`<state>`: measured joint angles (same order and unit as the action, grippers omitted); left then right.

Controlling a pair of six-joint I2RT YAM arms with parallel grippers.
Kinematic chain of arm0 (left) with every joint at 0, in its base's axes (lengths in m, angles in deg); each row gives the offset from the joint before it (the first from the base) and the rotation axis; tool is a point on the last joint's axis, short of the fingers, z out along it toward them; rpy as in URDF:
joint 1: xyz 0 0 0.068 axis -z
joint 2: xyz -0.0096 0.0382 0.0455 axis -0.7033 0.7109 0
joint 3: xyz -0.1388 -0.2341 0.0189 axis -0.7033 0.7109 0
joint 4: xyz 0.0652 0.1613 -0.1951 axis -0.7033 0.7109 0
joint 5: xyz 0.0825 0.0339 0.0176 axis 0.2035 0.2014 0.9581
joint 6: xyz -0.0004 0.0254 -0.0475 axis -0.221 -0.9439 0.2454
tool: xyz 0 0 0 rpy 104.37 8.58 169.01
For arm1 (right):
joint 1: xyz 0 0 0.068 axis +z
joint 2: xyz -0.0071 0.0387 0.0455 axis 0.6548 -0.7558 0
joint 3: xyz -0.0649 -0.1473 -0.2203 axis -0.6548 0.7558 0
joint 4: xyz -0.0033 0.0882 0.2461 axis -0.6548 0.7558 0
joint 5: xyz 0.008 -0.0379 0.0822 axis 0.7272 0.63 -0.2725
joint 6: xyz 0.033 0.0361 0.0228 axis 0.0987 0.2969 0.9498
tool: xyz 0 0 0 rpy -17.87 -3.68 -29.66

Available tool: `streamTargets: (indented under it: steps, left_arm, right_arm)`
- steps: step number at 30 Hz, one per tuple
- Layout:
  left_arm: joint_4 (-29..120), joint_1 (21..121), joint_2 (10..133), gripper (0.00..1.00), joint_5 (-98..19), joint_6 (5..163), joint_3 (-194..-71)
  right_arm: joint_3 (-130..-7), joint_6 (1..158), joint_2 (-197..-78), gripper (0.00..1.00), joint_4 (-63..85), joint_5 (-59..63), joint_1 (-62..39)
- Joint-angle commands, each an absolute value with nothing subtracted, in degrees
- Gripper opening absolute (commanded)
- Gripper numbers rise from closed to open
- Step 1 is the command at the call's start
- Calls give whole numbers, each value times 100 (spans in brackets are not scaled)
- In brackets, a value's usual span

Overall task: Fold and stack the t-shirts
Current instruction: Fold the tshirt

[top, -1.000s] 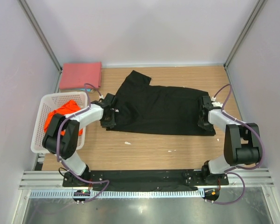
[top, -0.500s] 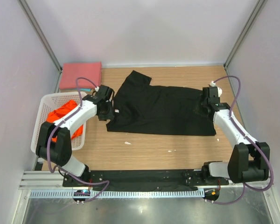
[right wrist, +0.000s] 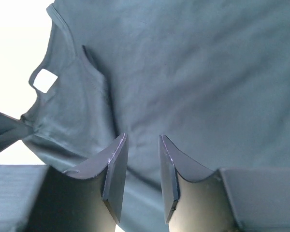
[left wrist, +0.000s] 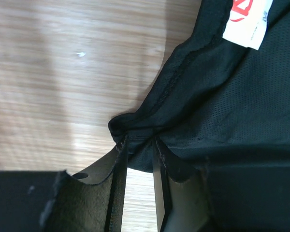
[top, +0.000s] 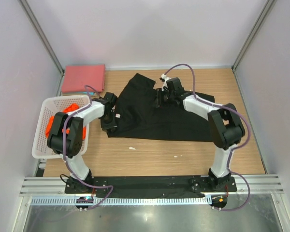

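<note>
Looking down I see black tee [top: 169, 118] spread across table [top: 159, 157] mid. L gripper [left wrist: 137, 142] pinches its left hem; R gripper [right wrist: 141, 140] hangs over its far part, fingers apart, empty. Folded pink-red tee [top: 83, 78] sits at far-left corner; orange tee [top: 71, 107] in basket [top: 38, 140], left edge, crowding L arm [top: 89, 112].

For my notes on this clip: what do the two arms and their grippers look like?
The left arm and right arm are white with bulky black joints. A thin purple cable loops loosely along each. The left gripper and right gripper are black, each with two dark, flat, blade-like fingers that taper to the tip. No markings show on them.
</note>
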<state>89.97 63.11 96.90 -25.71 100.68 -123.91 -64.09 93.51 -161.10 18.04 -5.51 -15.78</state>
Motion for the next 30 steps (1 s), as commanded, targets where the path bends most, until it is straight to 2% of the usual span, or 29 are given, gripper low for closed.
streamTargets:
  steps: [1, 5, 10, 15, 30]
  left_arm:
    - [9314, 6306, 9371, 27, -2023, 10068, -12281]
    - [9525, 6306, 9046, 28, -1900, 10078, -12333]
    - [9903, 6315, 8896, 31, -1776, 10016, -13201]
    - [9307, 6306, 8843, 31, -2636, 10156, -13336]
    - [8840, 6298, 10064, 30, -2787, 10262, -13300]
  right_arm:
    - [-7124, 9001, -16701, 38, 1464, -1330, -1542]
    - [-7697, 8816, -17352, 36, 1675, -1577, -1287]
    - [-8260, 8781, -17975, 33, 1657, -1665, -1032]
    - [-8708, 8710, -18425, 31, 1798, -1656, -918]
    - [-9034, 8666, -18785, 27, 1807, -1709, -724]
